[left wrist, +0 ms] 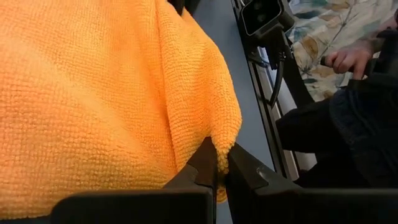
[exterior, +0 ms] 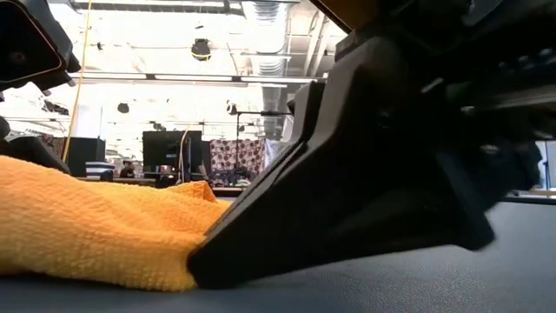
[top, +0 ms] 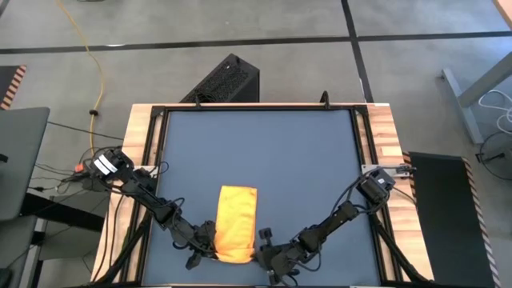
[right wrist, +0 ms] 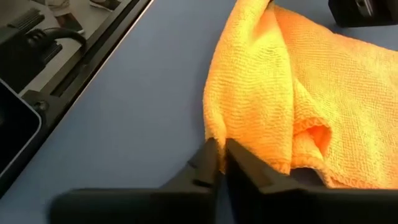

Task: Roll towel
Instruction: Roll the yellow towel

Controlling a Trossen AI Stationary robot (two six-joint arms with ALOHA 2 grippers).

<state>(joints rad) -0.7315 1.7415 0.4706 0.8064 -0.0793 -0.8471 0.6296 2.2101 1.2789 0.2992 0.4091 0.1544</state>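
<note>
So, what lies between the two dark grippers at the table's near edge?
The bright yellow-orange soft towel: in the high view its near end spans from left gripper to right gripper, each pinching a corner.

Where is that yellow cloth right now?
From above, the towel lies as a narrow folded strip on the dark table, near its front edge, between the left gripper and right gripper, each pinching a near corner.

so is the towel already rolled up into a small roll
No, in the high view the towel lies as a flat narrow strip on the table, with both tools at its near end.
</note>
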